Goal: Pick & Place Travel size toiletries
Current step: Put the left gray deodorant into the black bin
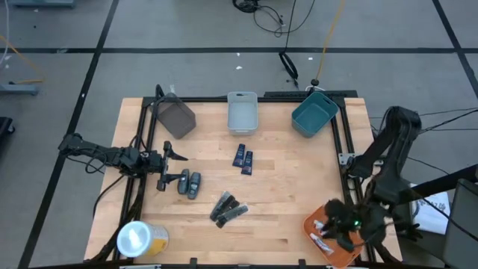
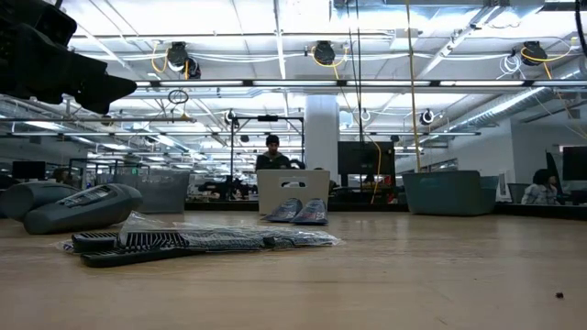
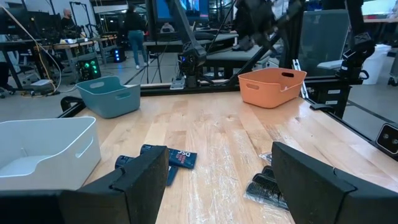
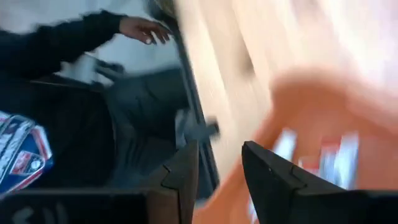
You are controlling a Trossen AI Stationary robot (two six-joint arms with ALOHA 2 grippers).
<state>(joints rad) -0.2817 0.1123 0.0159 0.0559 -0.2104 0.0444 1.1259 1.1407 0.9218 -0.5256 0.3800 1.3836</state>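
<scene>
Right gripper hangs over the orange bin at the table's near right corner, its fingers parted by a narrow gap with nothing seen between them; below it white tubes lie inside that bin, though the right wrist view is too smeared to tell more. Left gripper waits raised over the table's left edge, its jaws set wide and empty, pointing across the wood toward the right side. Along the far edge stand three more bins: a dark grey bin near the far left corner, a white bin at the middle, and a teal bin toward the far right corner. A yellow roll with a white top sits at the near left corner, well apart from both grippers. Just beside the left gripper's fingertips lie two dark grey oval pieces, side by side. Two dark blue packets rest at the middle of the table, nearer the white bin, between the two arms. Black combs in clear wrap lie toward the near edge, near the ovals and well apart from the right gripper.
</scene>
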